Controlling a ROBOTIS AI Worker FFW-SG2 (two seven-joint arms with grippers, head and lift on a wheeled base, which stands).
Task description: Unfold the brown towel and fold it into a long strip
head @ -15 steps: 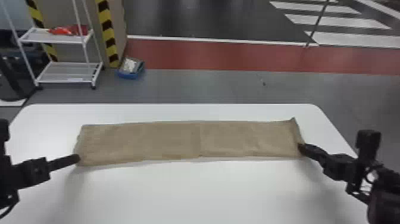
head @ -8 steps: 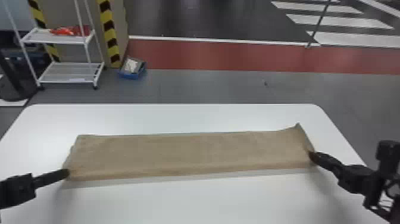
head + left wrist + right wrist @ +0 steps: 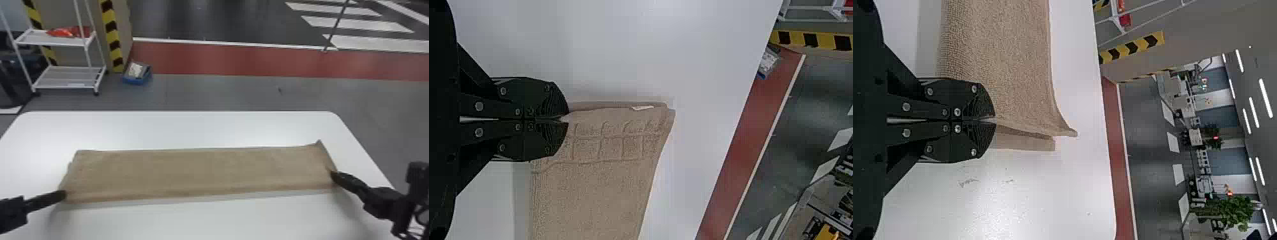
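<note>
The towel (image 3: 198, 172) moved nearer, leaving more table (image 3: 204, 129) past its far edge.

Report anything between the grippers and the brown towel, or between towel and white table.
Nothing visible: the black left gripper and black right gripper pinch the brown fabric towel, and no obstacle shows between it and the flat white table.

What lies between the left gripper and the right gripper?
The brown towel, in a long strip, spans the stretch from the left gripper to the right gripper, as the head view shows.
</note>
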